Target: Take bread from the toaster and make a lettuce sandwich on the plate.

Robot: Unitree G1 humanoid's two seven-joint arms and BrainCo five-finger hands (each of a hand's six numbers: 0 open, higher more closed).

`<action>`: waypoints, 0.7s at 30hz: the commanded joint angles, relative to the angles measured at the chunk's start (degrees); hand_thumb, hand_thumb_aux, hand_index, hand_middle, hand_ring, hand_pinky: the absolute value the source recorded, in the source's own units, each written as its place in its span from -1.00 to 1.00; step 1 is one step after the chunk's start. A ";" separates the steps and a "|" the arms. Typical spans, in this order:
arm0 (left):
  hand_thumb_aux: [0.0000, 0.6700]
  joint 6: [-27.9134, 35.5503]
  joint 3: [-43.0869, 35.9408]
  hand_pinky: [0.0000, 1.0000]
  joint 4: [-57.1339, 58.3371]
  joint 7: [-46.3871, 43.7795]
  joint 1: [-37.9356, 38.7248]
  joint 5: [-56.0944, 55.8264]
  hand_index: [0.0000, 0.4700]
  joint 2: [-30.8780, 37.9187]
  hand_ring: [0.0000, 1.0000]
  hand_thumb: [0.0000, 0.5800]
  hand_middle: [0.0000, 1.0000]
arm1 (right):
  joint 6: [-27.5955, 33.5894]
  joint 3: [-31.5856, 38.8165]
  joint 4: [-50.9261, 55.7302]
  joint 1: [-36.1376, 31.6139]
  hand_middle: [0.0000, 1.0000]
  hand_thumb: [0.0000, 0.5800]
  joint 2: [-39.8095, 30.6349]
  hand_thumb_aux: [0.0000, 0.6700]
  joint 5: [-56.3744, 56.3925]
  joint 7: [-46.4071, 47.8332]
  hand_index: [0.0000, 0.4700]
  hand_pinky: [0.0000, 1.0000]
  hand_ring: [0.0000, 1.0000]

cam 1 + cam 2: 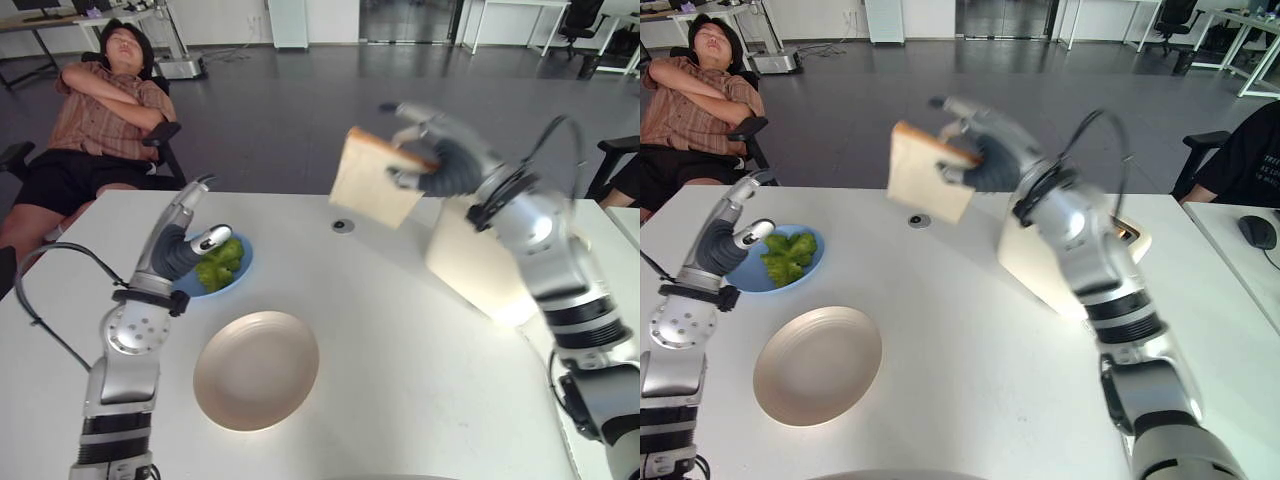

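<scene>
Gripping the bread slice point(375, 178), the right hand point(440, 160) holds it tilted above the table point(400, 380), upper centre-right of the left eye view, left of the toaster point(480, 270). The left hand point(180, 240), fingers extended and empty, sits centre-left beside the lettuce point(222, 262).

Right eye view: the lettuce fills a blue bowl point(750, 278) at left. The plate point(818, 365) lies lower left. The bread slice is upper centre, clear of the toaster.

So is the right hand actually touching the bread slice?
Touching. In the left eye view the right hand grips the bread slice by its edge, held above the table.
</scene>
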 commanded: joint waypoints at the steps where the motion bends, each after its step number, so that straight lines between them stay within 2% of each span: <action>1: -1.00 -1.33 2.54 -1.00 4.35 1.26 -2.00 1.36 -1.00 4.53 -1.00 -1.00 -1.00 | 2.33 8.20 2.22 4.39 -1.00 1.00 9.76 1.00 1.37 3.60 1.00 -1.00 -1.00; 10: -1.00 -1.78 3.31 -1.00 5.36 2.94 -2.22 1.10 -1.00 6.45 -1.00 -1.00 -1.00 | 3.32 17.09 6.39 10.75 -1.00 1.00 22.37 1.00 1.91 6.16 1.00 -1.00 -1.00; 15: -1.00 -2.04 3.55 -1.00 5.81 3.19 -2.11 1.04 -1.00 6.65 -1.00 -1.00 -1.00 | 0.87 20.93 11.01 13.25 -1.00 1.00 25.51 1.00 -0.31 4.40 1.00 -1.00 -1.00; 21: -1.00 -2.91 3.28 -1.00 6.87 3.43 -2.23 1.41 -1.00 7.11 -1.00 -1.00 -1.00 | -3.68 22.83 17.28 13.22 -1.00 1.00 25.62 1.00 -3.98 1.44 1.00 -1.00 -1.00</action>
